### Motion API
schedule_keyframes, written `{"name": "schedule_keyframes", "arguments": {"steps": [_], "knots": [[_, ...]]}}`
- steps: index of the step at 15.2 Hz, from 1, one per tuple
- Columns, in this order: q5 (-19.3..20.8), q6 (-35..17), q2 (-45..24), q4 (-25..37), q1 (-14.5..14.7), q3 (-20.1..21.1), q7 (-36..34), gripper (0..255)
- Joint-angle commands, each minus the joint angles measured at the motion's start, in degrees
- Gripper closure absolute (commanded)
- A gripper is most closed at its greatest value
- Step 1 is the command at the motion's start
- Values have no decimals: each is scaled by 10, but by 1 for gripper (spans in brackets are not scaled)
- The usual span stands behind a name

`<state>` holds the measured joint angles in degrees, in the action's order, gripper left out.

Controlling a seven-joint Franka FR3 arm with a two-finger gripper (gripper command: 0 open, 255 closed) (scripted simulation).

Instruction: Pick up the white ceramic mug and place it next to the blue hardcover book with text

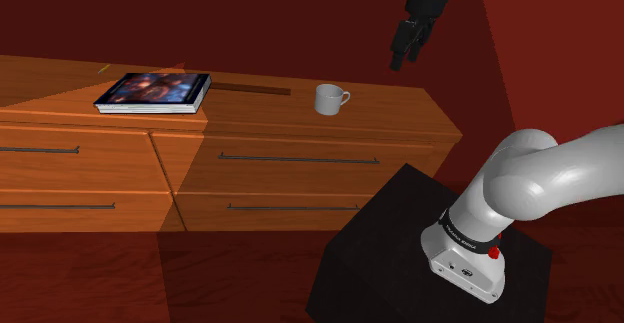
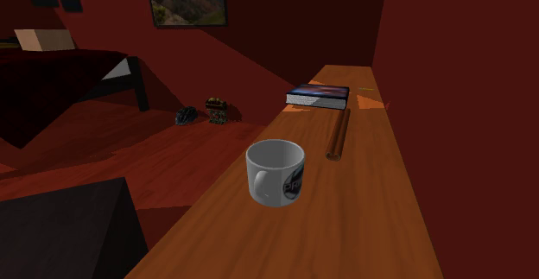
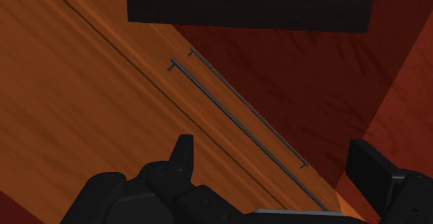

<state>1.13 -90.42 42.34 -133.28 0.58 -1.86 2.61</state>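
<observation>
Wooden counter [image 1: 385, 111] with drawers, black tool [image 1: 405, 56] high above the end at the shoulder view's right, fingers spread wide, holding nothing, blue book [image 1: 153, 91] at the far end, white mug [image 1: 328, 99] with dark print, upright, empty, nearer the front edge.

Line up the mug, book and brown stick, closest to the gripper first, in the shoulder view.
From the gripper:
1. mug, toward the shoulder view's right.
2. brown stick, in the middle.
3. book, farthest left.
</observation>
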Motion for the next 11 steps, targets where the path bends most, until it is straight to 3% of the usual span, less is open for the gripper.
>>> {"name": "schedule_keyframes", "arguments": {"steps": [1,11], "knots": [[0,0,0,0,0,0,0,0],[16,-154,-191,27,-4,-14,14,0]]}}
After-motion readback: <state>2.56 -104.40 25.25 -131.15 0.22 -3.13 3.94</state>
